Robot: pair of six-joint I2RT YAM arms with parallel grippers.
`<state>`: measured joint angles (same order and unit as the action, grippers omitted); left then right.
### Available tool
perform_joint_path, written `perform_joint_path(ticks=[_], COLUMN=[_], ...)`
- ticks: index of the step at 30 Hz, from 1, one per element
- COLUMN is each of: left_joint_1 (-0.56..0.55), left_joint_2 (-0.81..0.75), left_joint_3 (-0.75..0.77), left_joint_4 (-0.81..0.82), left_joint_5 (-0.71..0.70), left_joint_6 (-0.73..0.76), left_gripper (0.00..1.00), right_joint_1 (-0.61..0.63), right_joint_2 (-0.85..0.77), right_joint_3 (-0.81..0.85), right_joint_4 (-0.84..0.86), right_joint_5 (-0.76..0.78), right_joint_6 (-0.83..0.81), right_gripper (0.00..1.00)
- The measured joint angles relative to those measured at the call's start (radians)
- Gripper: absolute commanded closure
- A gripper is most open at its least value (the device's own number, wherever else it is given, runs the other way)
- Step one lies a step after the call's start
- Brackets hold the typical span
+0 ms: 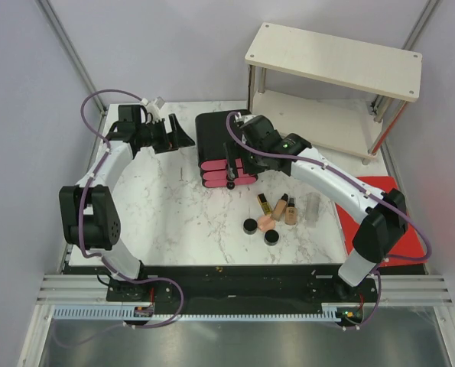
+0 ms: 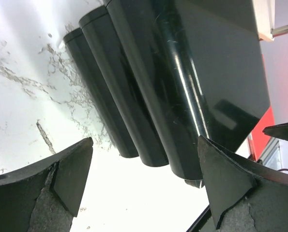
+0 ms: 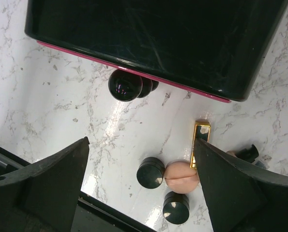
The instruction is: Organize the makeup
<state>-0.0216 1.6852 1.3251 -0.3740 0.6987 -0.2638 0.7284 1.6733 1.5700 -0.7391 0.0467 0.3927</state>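
The makeup lies in a cluster on the marble table, front right: two round black jars [image 1: 250, 225] [image 1: 271, 237], a peach puff [image 1: 266, 223], a gold-black tube [image 1: 264, 204], two beige foundation tubes [image 1: 280, 206] and a clear container [image 1: 313, 206]. My right gripper [image 1: 235, 167] hangs open above the front of the black box. In its wrist view the right gripper [image 3: 142, 140] frames a jar [image 3: 150, 172], the puff [image 3: 181, 176] and the gold-black tube [image 3: 201, 137] far below. My left gripper [image 1: 177, 136] is open, empty, left of the box; the left gripper [image 2: 146, 140] faces the box side.
The black box [image 1: 219, 138] with pink drawers [image 1: 227, 172] stands mid-table; its round black knobs [image 3: 125, 85] stick out toward the makeup. A pale wooden shelf [image 1: 334, 84] stands at the back right. A red mat [image 1: 399, 222] lies at the right edge.
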Motion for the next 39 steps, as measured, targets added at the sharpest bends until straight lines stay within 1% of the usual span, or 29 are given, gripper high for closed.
perform_joint_path(ticks=[4, 9, 12, 13, 14, 15, 16, 17, 18, 19, 22, 27, 29, 30, 32, 33, 39], left_joint_1=[0.0, -0.005, -0.019, -0.024, -0.03, -0.037, -0.045, -0.055, -0.066, -0.076, -0.132, -0.236, -0.264, -0.274, -0.279, -0.278, -0.266], left_joint_2=[-0.023, -0.022, -0.022, -0.022, -0.021, -0.019, -0.014, -0.006, 0.007, 0.02, 0.089, 0.165, 0.185, 0.198, 0.217, 0.225, 0.236], left_joint_3=[0.003, 0.042, 0.088, 0.1, 0.113, 0.128, 0.146, 0.164, 0.184, 0.203, 0.287, 0.357, 0.374, 0.386, 0.4, 0.4, 0.4], left_joint_4=[0.006, 0.009, 0.013, 0.015, 0.017, 0.016, 0.018, 0.021, 0.021, 0.024, 0.029, 0.018, 0.008, 0.0, -0.014, -0.027, -0.107], left_joint_5=[0.002, 0.053, 0.064, 0.064, 0.065, 0.067, 0.071, 0.072, 0.076, 0.084, 0.102, 0.094, 0.093, 0.091, 0.086, 0.073, 0.001], left_joint_6=[-0.001, -0.012, -0.018, -0.02, -0.023, -0.028, -0.033, -0.04, -0.055, -0.066, -0.09, -0.101, -0.103, -0.103, -0.103, -0.101, -0.071], left_gripper=[0.1, 0.12, 0.27, 0.35, 0.4, 0.47, 0.72, 0.83, 0.92, 0.98, 0.98, 0.98, 0.98, 0.98, 0.98, 0.98, 0.98], right_joint_1=[0.003, 0.018, 0.035, 0.039, 0.043, 0.047, 0.05, 0.051, 0.052, 0.052, 0.052, 0.052, 0.052, 0.052, 0.052, 0.052, 0.052], right_joint_2=[0.0, 0.026, 0.045, 0.049, 0.052, 0.056, 0.06, 0.064, 0.068, 0.073, 0.091, 0.109, 0.11, 0.11, 0.111, 0.115, 0.144], right_joint_3=[0.003, 0.051, 0.075, 0.077, 0.077, 0.079, 0.08, 0.08, 0.08, 0.082, 0.089, 0.098, 0.098, 0.098, 0.098, 0.101, 0.108], right_joint_4=[-0.021, -0.053, -0.063, -0.064, -0.066, -0.07, -0.072, -0.074, -0.076, -0.079, -0.082, -0.062, -0.04, -0.026, -0.009, -0.002, 0.034], right_joint_5=[0.008, 0.015, 0.016, 0.017, 0.021, 0.025, 0.032, 0.04, 0.047, 0.058, 0.085, 0.112, 0.114, 0.114, 0.113, 0.112, 0.083], right_joint_6=[-0.008, -0.019, -0.023, -0.024, -0.023, -0.023, -0.023, -0.023, -0.023, -0.023, -0.022, -0.017, -0.015, -0.014, -0.016, -0.015, -0.011], right_gripper=[0.02, 0.02, 0.02, 0.02, 0.02, 0.02, 0.03, 0.03, 0.03, 0.04, 0.06, 0.1, 0.15, 0.2, 0.25, 0.31, 0.36])
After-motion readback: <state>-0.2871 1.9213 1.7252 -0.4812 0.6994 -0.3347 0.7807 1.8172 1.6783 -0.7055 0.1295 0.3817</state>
